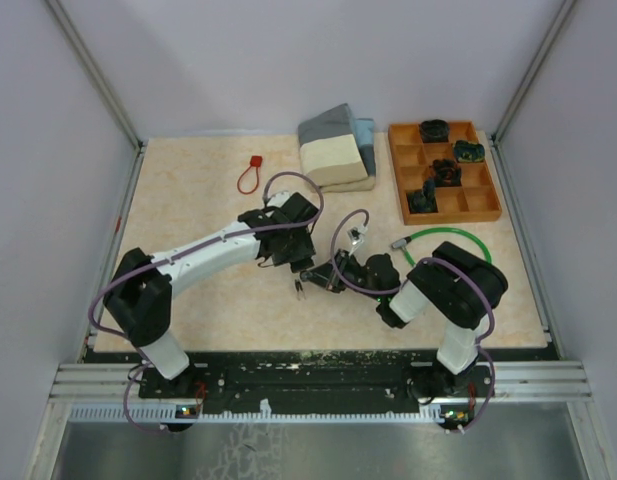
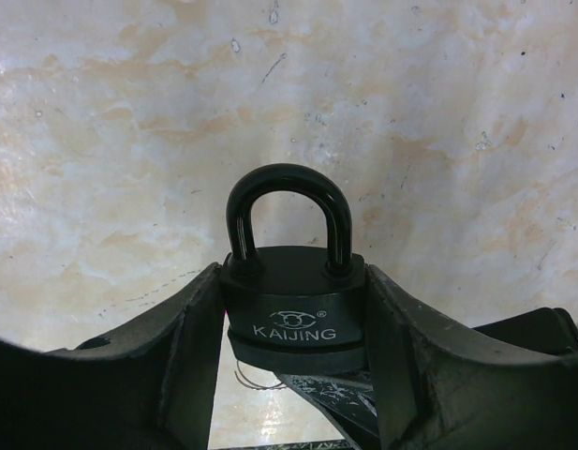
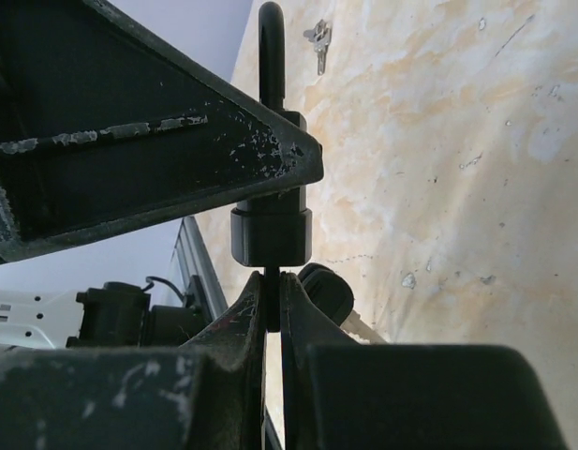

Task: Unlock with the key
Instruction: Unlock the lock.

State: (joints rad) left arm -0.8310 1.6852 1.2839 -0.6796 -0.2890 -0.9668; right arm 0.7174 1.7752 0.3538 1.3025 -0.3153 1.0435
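We are watching the padlock (image 2: 293,314) held off the table (image 2: 129,141), about mid-table and toward the near side, between the two arms. The left gripper (image 2: 293,281) is standing half-wide and clamping the lock's black body on both flat sides. The shackle (image 2: 289,197) is pointing away from the wrist, with both legs seated in the body. The right gripper (image 3: 272,292) is pinching down narrow on the key (image 3: 272,277), whose blade is entering the underside of the lock. We are judging the lock to be dense, rigid and smooth-coated, so it may slip or twist. The body is the right place to grip, leaving the shackle free to spring. The key is thin and stiff, and it needs a firm pinch and a turn along its own axis. The table top is hard, mottled beige and scuffed. Spare keys (image 3: 318,42) are lying just on the near side of the lock, a green cable (image 1: 458,235) to the right, a tray (image 1: 396,180) far right, and a red loop (image 1: 250,178) far left. Plain walls are closing the table in on three sides.
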